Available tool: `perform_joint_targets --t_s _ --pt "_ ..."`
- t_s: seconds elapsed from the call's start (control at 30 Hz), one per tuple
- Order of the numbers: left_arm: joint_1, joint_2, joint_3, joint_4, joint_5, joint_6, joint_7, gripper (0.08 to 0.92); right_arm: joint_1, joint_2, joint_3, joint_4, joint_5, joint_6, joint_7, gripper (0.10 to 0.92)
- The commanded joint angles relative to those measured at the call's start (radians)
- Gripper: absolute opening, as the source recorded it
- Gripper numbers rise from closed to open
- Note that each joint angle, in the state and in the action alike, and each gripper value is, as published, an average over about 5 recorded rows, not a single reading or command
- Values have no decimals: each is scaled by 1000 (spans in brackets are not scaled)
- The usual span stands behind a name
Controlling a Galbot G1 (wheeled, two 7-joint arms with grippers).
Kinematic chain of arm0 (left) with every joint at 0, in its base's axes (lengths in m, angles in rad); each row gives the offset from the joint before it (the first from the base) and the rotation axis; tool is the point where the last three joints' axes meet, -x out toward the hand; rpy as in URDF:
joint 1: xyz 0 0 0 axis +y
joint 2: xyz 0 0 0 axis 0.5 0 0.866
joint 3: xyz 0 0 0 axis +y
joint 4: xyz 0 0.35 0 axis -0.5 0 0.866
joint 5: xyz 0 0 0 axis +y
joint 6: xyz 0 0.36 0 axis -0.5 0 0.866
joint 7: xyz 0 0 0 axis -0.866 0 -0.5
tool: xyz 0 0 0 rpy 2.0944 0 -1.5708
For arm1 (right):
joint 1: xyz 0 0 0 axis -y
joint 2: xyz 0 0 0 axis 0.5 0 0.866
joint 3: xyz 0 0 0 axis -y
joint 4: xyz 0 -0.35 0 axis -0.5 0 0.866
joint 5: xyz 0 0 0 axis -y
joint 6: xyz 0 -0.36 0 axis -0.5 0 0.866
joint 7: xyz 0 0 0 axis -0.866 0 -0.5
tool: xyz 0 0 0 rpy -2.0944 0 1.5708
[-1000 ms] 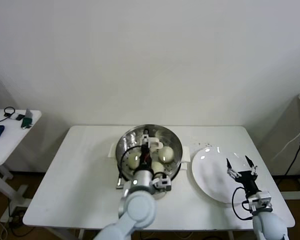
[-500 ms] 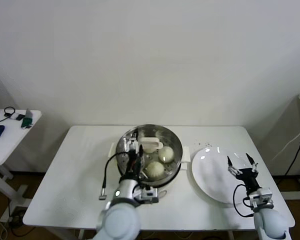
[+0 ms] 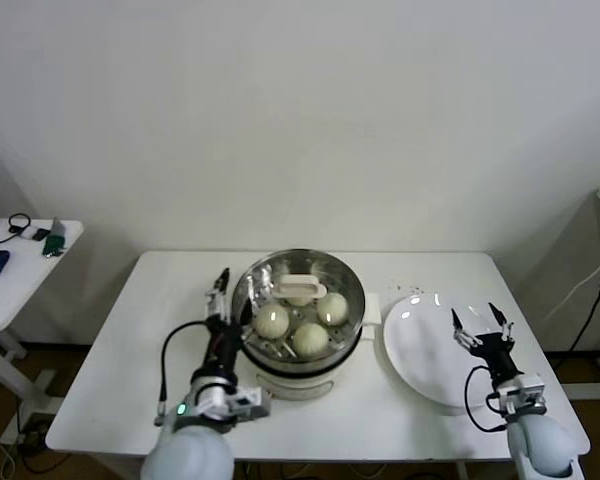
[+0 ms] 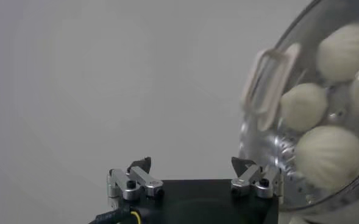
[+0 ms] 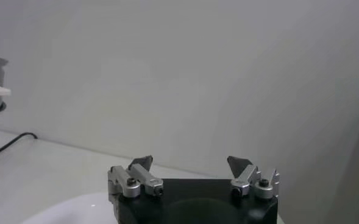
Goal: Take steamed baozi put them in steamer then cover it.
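The steel steamer (image 3: 352,330) stands mid-table on its white base. The clear glass cover (image 3: 280,272) lies on it, with its cream bar handle (image 3: 302,290) at the centre. Through the glass I see several steamed baozi (image 3: 272,321) inside. My left gripper (image 3: 232,290) is open and empty, just left of the steamer's rim. In the left wrist view the left gripper (image 4: 192,164) has its jaws wide apart, with the cover handle (image 4: 267,79) and the baozi (image 4: 328,155) off to one side. My right gripper (image 3: 477,328) is open and empty above the white plate (image 3: 420,360); it is also open in its own view (image 5: 190,162).
The flat white plate lies right of the steamer, and a part of it shows in the right wrist view (image 5: 63,210). A small side table (image 3: 10,290) with a few gadgets stands to the far left. Bare tabletop (image 3: 130,350) lies left of the steamer.
My left gripper has let go of the cover handle and drawn back to the left of the steamer. The cover stays on the pot. The right arm has barely moved.
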Motion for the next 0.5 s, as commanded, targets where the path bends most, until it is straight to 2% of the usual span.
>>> perform_joint_targets --t_s 0.03,0.17,0.33,0.5 --pt "211 -37 -487 52 -629 -588 -274 823 -18 0 -10 23 24 4 -4 823" --pt "259 -100 -585 120 -806 -684 -223 823 -33 -1 -15 34 30 5 -6 823" --pt "281 -182 -666 235 -985 -740 -171 823 -57 -2 -27 54 39 7 -11 823" --pt "294 -219 -693 332 -1076 -783 -126 823 -74 0 -32 65 56 25 -16 823"
